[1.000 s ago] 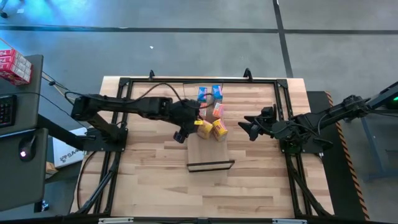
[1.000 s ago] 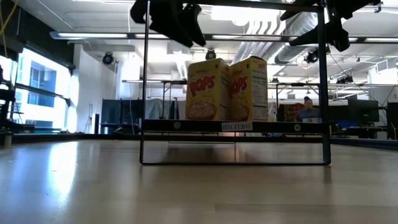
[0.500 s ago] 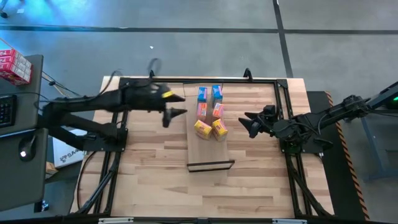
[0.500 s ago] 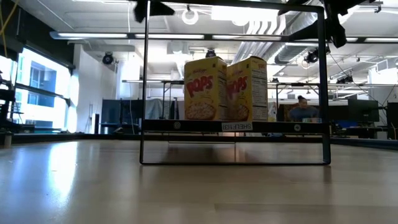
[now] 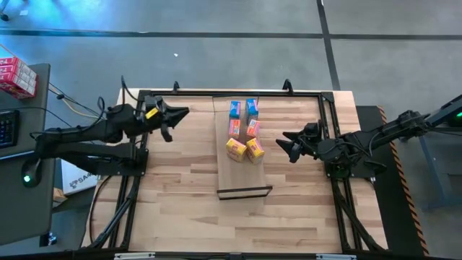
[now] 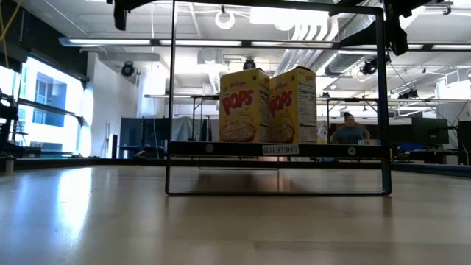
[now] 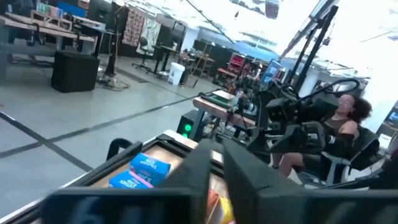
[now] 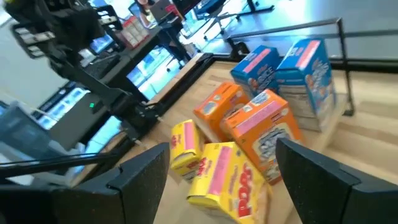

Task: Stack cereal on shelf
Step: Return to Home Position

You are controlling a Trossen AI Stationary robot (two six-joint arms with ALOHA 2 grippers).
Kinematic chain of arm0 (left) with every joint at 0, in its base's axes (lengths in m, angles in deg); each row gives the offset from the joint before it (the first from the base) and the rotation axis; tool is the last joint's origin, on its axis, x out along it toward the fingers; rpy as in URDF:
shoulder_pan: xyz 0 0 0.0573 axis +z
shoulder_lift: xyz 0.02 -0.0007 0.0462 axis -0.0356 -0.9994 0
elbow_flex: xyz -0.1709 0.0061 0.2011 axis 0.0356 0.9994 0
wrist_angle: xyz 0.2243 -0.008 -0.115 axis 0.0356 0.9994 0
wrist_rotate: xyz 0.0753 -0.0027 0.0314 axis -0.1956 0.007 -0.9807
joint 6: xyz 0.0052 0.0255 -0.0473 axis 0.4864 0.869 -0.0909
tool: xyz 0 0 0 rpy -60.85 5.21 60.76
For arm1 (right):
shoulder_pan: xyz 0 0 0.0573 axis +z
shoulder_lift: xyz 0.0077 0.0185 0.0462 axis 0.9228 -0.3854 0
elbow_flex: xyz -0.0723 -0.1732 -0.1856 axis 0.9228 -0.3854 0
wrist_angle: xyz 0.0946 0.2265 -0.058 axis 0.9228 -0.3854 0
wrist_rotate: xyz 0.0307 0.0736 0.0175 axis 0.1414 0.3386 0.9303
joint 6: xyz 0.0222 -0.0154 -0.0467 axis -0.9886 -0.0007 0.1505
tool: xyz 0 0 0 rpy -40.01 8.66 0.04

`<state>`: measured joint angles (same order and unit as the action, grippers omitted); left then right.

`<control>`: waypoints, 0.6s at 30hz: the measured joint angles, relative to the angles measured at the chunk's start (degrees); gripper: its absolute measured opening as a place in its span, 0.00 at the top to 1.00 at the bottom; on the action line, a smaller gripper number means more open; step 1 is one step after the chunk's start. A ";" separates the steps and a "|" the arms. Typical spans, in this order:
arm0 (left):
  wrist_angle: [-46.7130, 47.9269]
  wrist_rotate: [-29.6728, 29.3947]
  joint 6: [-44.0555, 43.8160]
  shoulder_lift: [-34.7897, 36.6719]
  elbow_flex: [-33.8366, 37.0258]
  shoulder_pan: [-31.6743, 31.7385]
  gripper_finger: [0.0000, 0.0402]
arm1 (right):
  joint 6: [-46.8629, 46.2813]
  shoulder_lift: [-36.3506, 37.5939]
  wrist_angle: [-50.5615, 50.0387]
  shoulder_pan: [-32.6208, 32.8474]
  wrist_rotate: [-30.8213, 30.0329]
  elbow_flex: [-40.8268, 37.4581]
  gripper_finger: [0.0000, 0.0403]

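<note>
Cereal [image 5: 244, 128] is seen standing on shelf [image 5: 242, 178] in three pairs along its length: blue pair [image 5: 244, 109] at 12 o'clock end, orange-pink pair [image 5: 243, 128] next, yellow pair [image 5: 244, 149] nearest 6 o'clock. Left gripper [image 5: 175, 120] is held at 9 o'clock of shelf, well apart, jaws nearly closed, nothing gripped. Right gripper [image 5: 287, 146] is held at 3 o'clock, near yellow pair, jaws spread wide, nothing gripped.

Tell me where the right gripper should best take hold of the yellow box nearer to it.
Probably its upper part, fingers on the narrow sides, coming from above. The yellow box stands upright on the shelf, its twin close against one broad face, so that face seems blocked.
</note>
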<state>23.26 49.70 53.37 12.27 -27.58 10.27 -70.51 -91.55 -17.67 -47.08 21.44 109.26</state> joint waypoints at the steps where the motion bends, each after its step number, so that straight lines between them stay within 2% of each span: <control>1: 0.13 0.02 0.33 0.82 0.48 0.00 0.95 | -0.20 0.00 0.39 0.00 0.37 0.00 0.28; 7: -2.06 0.10 -1.02 6.02 5.36 0.00 0.99 | 1.94 0.00 2.98 0.00 1.38 0.00 0.28; 13: -5.99 3.38 -3.48 10.31 9.73 0.00 1.00 | 2.30 0.04 3.97 0.00 2.80 0.00 0.28; 18: -5.60 7.58 -4.34 11.36 10.27 0.00 1.00 | 2.29 0.05 3.99 0.00 3.05 0.00 0.39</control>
<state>17.66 57.28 49.03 23.63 -17.31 10.27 -68.22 -91.50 -13.68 -47.08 24.49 109.26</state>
